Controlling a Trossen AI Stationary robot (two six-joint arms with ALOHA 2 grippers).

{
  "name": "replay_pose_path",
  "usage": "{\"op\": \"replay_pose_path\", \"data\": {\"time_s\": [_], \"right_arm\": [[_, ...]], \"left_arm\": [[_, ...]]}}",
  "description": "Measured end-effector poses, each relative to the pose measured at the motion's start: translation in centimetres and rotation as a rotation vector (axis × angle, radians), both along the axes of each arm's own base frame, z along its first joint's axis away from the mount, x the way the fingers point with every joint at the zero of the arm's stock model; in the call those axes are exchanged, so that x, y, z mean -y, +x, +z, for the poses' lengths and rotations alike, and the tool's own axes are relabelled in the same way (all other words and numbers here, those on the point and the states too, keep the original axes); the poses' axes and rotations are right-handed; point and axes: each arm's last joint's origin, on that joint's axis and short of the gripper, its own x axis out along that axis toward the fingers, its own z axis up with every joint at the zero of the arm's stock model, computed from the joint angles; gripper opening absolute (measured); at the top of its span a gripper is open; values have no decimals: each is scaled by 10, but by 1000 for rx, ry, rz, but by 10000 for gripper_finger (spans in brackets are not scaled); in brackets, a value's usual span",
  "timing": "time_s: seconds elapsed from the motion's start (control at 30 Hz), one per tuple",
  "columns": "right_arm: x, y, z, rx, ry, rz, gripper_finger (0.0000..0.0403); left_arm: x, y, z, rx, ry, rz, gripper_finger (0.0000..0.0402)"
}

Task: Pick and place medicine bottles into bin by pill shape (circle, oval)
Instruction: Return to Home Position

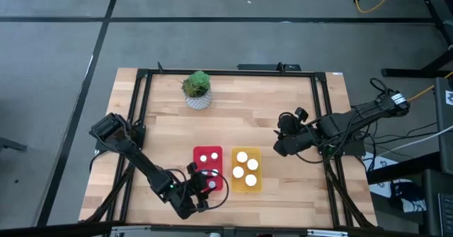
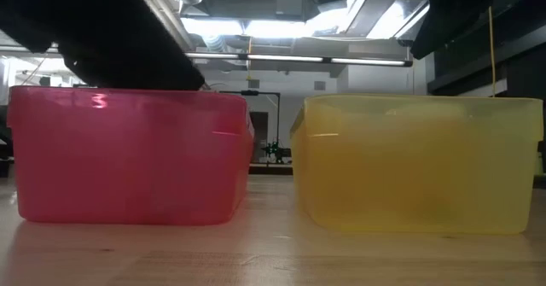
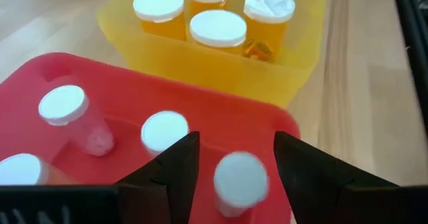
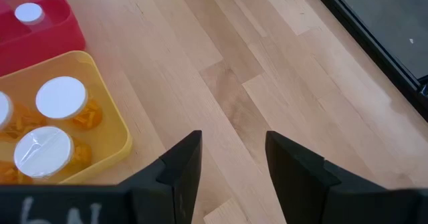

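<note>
A red bin (image 1: 207,168) and a yellow bin (image 1: 245,170) stand side by side near the table's front edge. Several small white-capped bottles stand upright in the red bin (image 3: 63,107). Several larger orange bottles with white caps (image 3: 217,29) stand in the yellow bin. My left gripper (image 3: 235,140) is open over the red bin's near end (image 1: 205,187). Its fingers stand on either side of one small bottle (image 3: 241,180), with a narrow gap at each side. My right gripper (image 4: 234,157) is open and empty over bare wood, to the right of the yellow bin (image 1: 279,141).
A potted green plant (image 1: 197,88) stands at the table's far side. A dark frame (image 1: 322,110) runs around the table top. In the low view the red bin (image 2: 128,158) and yellow bin (image 2: 418,162) fill the front. Bare wood lies between the bins and the plant.
</note>
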Motion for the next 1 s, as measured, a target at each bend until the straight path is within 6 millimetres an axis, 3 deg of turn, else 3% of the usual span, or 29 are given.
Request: {"op": "replay_pose_path", "data": {"time_s": [0.57,0.67,0.87,1.0], "right_arm": [[0,0,0,-1,0,1,167],[0,0,0,0,1,2,167],[0,0,0,1,0,4,167],[0,0,0,1,0,5,167]], "left_arm": [[-1,-2,20,49,-40,-5,182],[-3,-4,34,80,-67,-5,181],[-14,-15,83,174,-78,-37,181],[-21,-20,102,223,-89,-35,181]]}}
